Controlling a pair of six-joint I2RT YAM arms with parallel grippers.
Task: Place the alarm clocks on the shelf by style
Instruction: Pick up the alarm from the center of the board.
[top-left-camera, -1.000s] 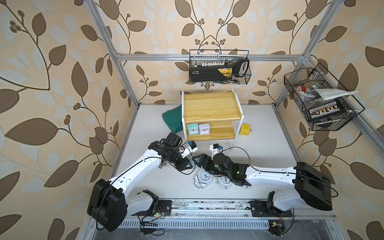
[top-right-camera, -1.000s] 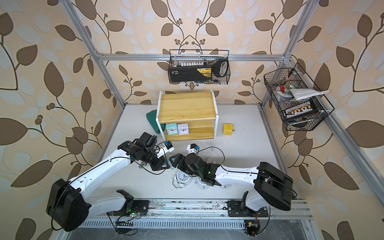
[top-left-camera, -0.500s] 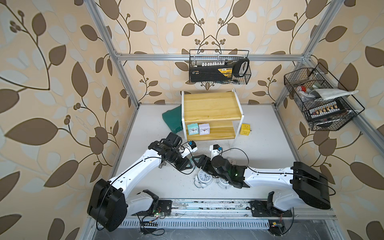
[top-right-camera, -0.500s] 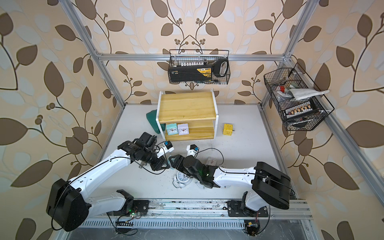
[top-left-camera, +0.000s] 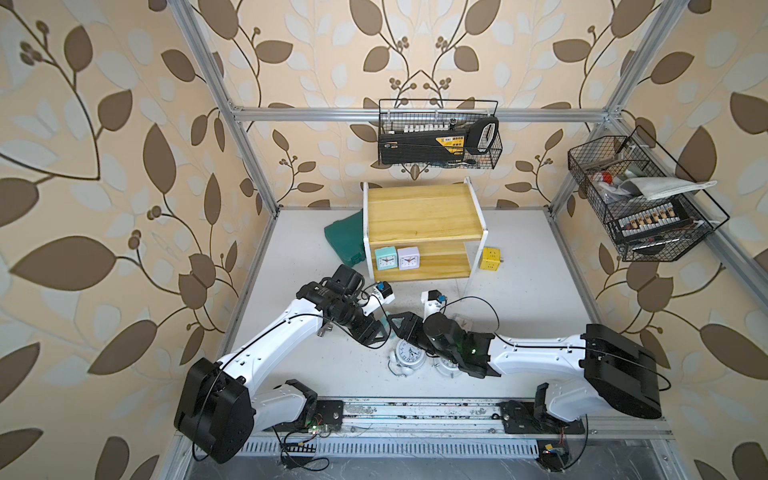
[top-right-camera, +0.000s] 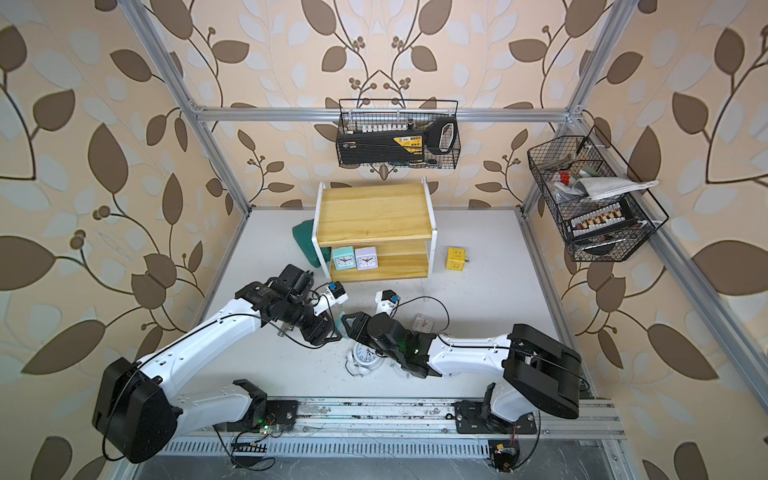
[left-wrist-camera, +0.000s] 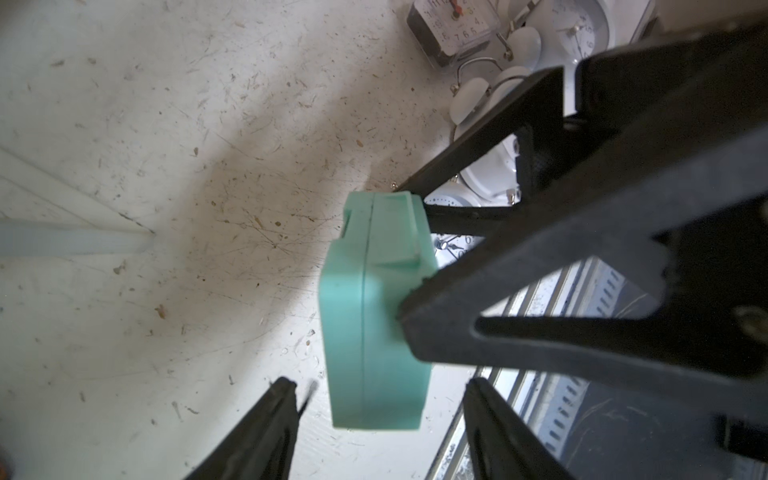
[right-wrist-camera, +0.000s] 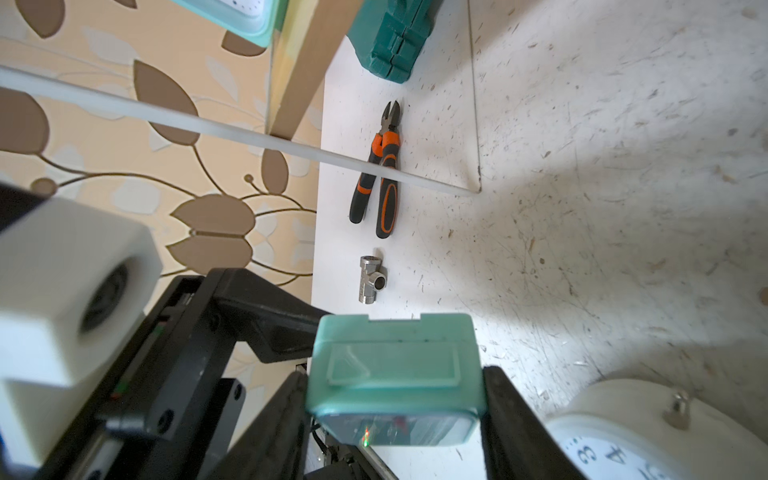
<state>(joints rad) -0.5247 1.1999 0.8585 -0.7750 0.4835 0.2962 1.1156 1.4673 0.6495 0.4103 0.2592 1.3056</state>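
Clocks are seen in both top views. The shelf (top-left-camera: 422, 216) is set at the back of the counter (top-left-camera: 540, 291). On its lower board the shelf teal clock (top-left-camera: 385, 258) and the lilac clock (top-left-camera: 408, 257) are stood side by side. In the middle of the counter the left end effector (top-left-camera: 379, 332) and the right end effector (top-left-camera: 395, 325) are brought tip to tip. A bit of the held teal clock (top-right-camera: 340, 321) is seen between them. A round white clock (top-left-camera: 409, 353) is laid just in front of them. A second round white clock (top-left-camera: 446, 366) is half hidden under the right arm. A pale square clock (top-right-camera: 424, 322) is laid beside that arm.

In the left wrist view, the held teal clock (left-wrist-camera: 374, 311) is pinched by the black fingers of the right end effector, up off the counter. The left end effector's fingers (left-wrist-camera: 282, 399) are spread apart on both sides of the clock, and the clock is not touched by them.

In the right wrist view, the held teal clock (right-wrist-camera: 395, 374) is squeezed between the two fingers (right-wrist-camera: 507, 415) of the right end effector. Pliers (right-wrist-camera: 380, 174), a small metal pipe piece (right-wrist-camera: 371, 279) and a green case (right-wrist-camera: 399, 37) are laid on the counter farther off.
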